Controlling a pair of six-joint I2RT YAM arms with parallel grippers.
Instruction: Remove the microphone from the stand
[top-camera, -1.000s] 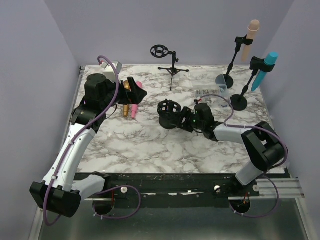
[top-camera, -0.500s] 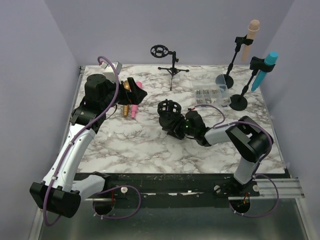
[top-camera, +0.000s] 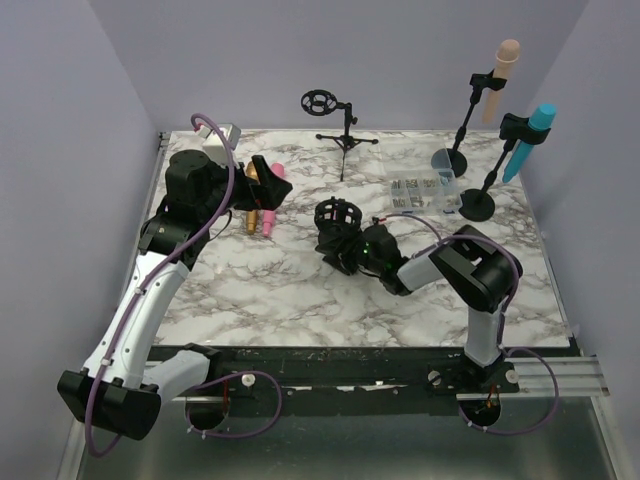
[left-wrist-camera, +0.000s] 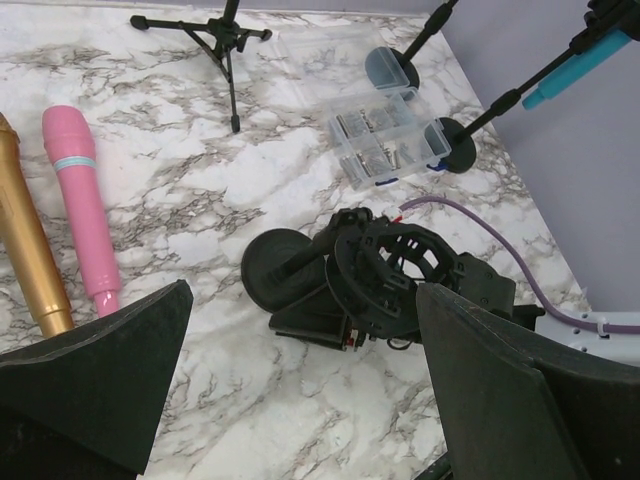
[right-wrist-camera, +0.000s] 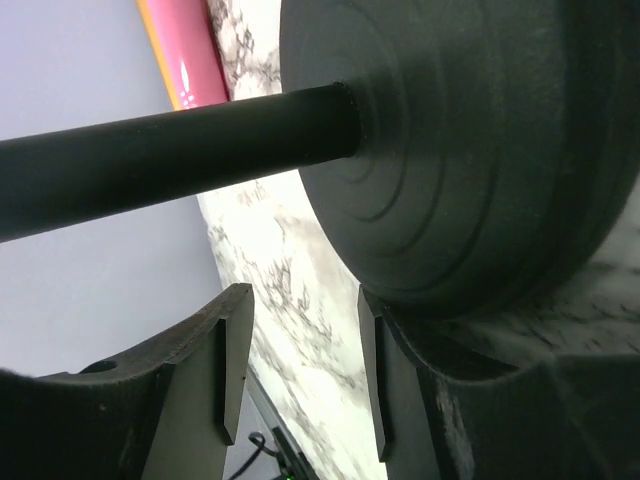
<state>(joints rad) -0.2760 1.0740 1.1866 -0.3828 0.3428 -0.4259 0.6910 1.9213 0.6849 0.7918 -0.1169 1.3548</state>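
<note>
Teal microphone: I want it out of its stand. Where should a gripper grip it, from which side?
Probably the end poking up above the clip, approached from above: the teal microphone leans, its lower half running close beside the stand rod, while the upper end stands free.

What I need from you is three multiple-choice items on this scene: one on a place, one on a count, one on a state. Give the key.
1. Where does the pink microphone lie?
A. On the table, beside the gold microphone
B. In the clear box
C. Clipped on the tripod

2. How many microphones are clipped in stands?
A. One
B. Two
C. Four

3. How are the left fingers?
A. Wide open, holding nothing
B. Shut on a microphone
C. Shut on a stand

Key:
1 A, the two lie side by side on the marble.
2 B, only the beige microphone and the blue microphone are clipped.
3 A, the left wrist view shows them far apart above the table.
</note>
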